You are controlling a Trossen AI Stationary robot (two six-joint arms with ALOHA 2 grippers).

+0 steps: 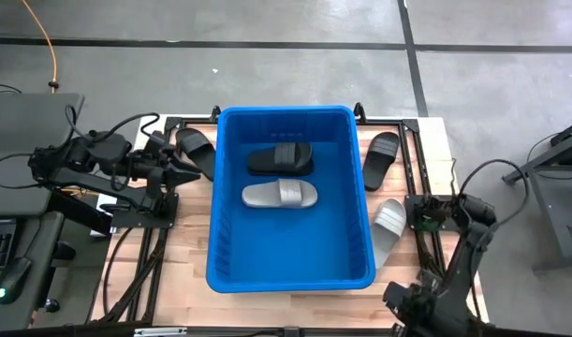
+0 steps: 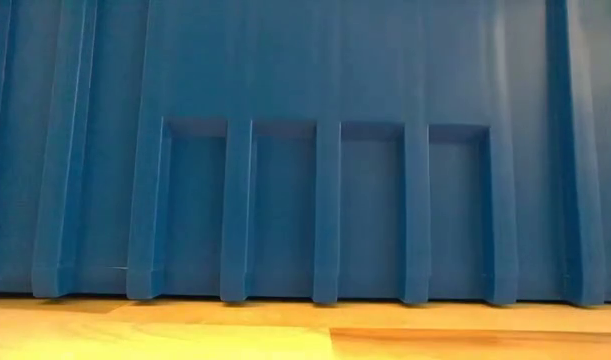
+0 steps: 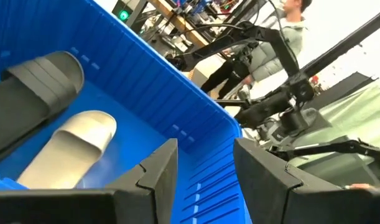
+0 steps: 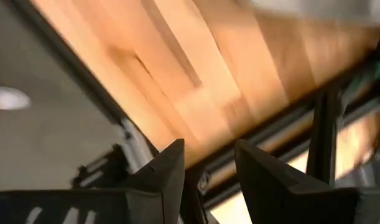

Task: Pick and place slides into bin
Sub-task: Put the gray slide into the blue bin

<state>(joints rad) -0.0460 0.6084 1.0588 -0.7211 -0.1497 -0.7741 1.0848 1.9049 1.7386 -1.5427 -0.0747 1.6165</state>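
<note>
We had two slides (image 1: 281,176) in bin (image 1: 231,187); left pincer (image 3: 205,171) apart, empty, right pincer (image 4: 209,163) apart. Next: grab black slide (image 1: 195,150) left of bin.

The wooden table (image 1: 426,140) carries the blue bin (image 1: 231,187) at its centre. Directly on the boards, a black slide (image 1: 197,150) lies at about ten o'clock from the bin, just beside its left wall. A second black slide (image 1: 381,157) lies at two o'clock, and a light grey slide (image 1: 388,229) at four o'clock, close to the right wall.
</note>
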